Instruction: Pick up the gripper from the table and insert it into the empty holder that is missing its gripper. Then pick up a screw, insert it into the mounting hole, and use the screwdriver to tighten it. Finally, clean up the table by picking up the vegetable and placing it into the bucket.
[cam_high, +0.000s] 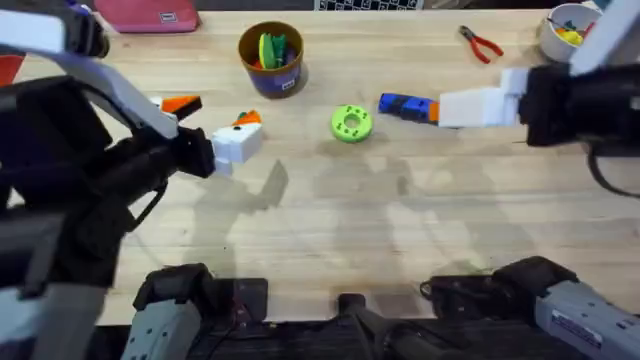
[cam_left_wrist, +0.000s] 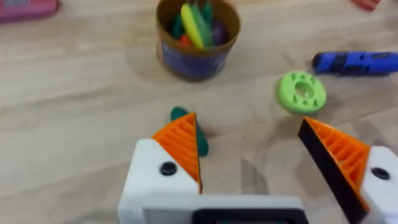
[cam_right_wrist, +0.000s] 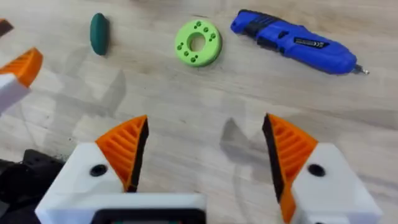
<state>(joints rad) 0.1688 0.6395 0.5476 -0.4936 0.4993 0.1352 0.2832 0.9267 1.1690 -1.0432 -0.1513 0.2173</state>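
I judge the last step, the clean-up, to be in hand: my left gripper (cam_left_wrist: 249, 158) hovers over the small dark green oval toy cucumber (cam_left_wrist: 198, 134), which lies flat on the pale wooden worktop (cam_high: 330, 230), partly hidden behind one orange ribbed pad (cam_left_wrist: 180, 146). Its fingers stand wide and hold nothing. The next move calls for lowering straight down so the pads straddle the cucumber, closing, then carrying it to the round blue-purple bucket with the tan rim (cam_high: 271, 56), standing beyond it, already holding bright toy pieces. The left arm stretches low from the left side. My right gripper (cam_right_wrist: 202, 155) is wide and empty too, near the light green round disc (cam_right_wrist: 198, 42) and blue pen-shaped electric screwdriver (cam_right_wrist: 292, 42).
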